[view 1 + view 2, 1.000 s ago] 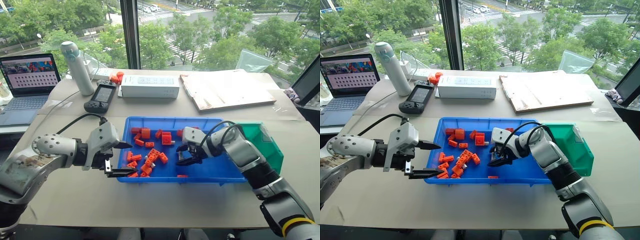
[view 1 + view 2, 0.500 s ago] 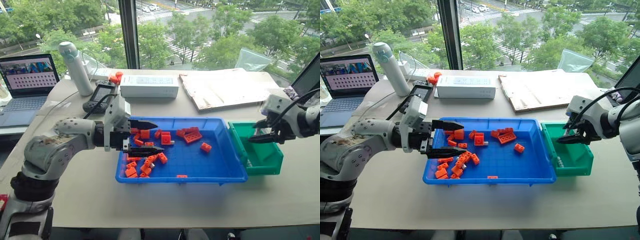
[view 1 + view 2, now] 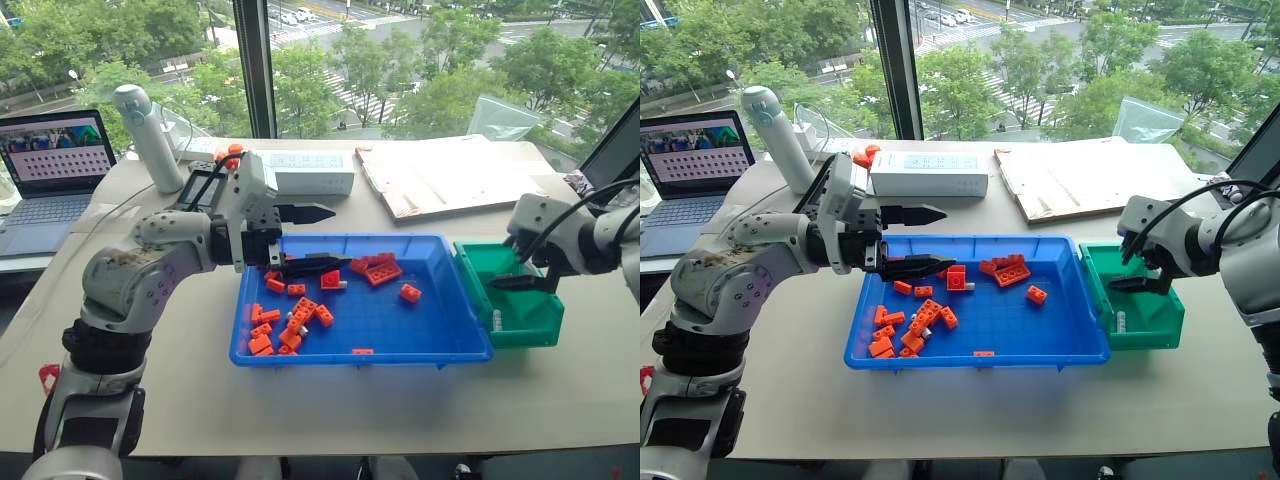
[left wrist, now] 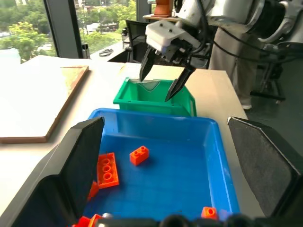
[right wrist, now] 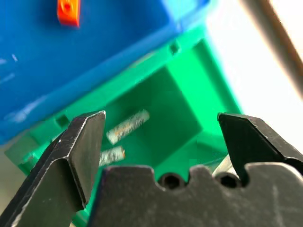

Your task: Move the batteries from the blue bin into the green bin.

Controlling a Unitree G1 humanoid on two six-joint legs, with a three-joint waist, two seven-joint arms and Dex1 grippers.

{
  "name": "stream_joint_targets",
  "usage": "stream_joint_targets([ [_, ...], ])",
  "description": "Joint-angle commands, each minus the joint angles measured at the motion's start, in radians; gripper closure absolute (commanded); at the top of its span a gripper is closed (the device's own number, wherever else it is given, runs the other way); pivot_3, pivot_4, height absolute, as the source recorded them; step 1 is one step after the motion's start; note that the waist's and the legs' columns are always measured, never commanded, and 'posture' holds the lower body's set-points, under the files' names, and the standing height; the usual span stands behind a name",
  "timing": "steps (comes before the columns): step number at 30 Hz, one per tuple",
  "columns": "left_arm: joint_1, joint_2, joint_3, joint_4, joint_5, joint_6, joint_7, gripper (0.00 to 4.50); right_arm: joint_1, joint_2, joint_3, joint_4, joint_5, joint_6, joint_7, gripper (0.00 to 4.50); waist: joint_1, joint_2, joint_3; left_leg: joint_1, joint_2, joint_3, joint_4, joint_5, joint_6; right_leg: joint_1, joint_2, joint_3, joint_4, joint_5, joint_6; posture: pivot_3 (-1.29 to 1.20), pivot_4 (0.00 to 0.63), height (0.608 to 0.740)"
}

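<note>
Where they lie, whitish batteries [image 5: 127, 126]

I can read no text, label, brand or number anywhere. The white box [image 3: 312, 172] on the surface carries faint print too small to make out, and the laptop screen [image 3: 55, 152] shows only rows of tiny unreadable marks.

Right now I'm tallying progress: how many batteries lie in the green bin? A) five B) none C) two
C: the right wrist view shows two batteries lying on the floor of the green bin, below the open right gripper.
</note>
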Motion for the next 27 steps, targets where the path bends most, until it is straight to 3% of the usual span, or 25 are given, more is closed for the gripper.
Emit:
stream_joint_targets([
  [1,0.014,0.097,0.006,-0.028,0.082,-0.018,-0.003,0.0,-0.073,0.159,-0.007,-0.132,0.142,0.094,-0.004,0.02,-0.004,-0.001,0.0,0.0,0.0,-0.001,-0.001,0.0,0.0,0.0,0.0,0.0,0.0,0.0,0.0,0.0,0.15,0.73],
  [3,0.063,0.166,0.004,-0.05,0.109,-0.02,-0.029,0.0,-0.076,0.254,0.031,-0.159,0.175,0.117,-0.016,0.02,-0.009,-0.001,0.0,0.0,0.0,-0.001,-0.002,0.0,-0.001,0.0,0.001,-0.001,0.0,0.0,0.0,0.0,0.15,0.73],
  [10,0.227,0.326,0.081,-0.147,0.099,0.039,-0.045,0.0,-0.063,0.492,0.243,0.01,0.022,-0.095,-0.157,0.02,0.017,-0.002,0.001,-0.002,-0.001,0.0,-0.002,0.0,0.0,-0.001,0.0,-0.002,-0.001,0.0,0.0,0.0,0.15,0.73],
  [17,0.317,0.378,0.147,-0.256,0.043,0.08,-0.045,0.0,-0.116,0.606,0.329,0.271,-0.124,-0.352,-0.244,0.02,0.017,-0.002,0.001,-0.002,0.0,0.0,-0.002,-0.001,-0.004,-0.005,0.0,-0.003,0.0,0.0,-0.001,0.0,0.15,0.73],
  [20,0.327,0.373,0.164,-0.271,0.032,0.095,-0.025,0.0,-0.128,0.635,0.332,0.332,-0.155,-0.409,-0.262,0.68,0.013,-0.002,0.001,-0.002,0.0,0.0,-0.002,0.0,-0.003,-0.003,0.0,-0.003,0.0,0.0,-0.001,0.0,0.15,0.73],
  [26,0.343,0.372,0.171,-0.278,0.018,0.098,-0.01,0.0,-0.139,0.638,0.306,0.359,-0.195,-0.461,-0.265,2.78,0.009,-0.002,0.001,-0.002,0.0,0.0,-0.002,0.001,-0.002,-0.003,0.0,-0.002,0.005,0.0,-0.001,0.0,0.15,0.73],
  [27,0.343,0.371,0.169,-0.277,0.017,0.097,-0.01,0.0,-0.141,0.632,0.299,0.355,-0.198,-0.464,-0.265,2.78,0.009,-0.002,0.001,-0.002,0.0,0.0,-0.002,0.002,-0.003,-0.003,0.0,-0.002,0.005,0.0,-0.002,0.0,0.15,0.73],
])
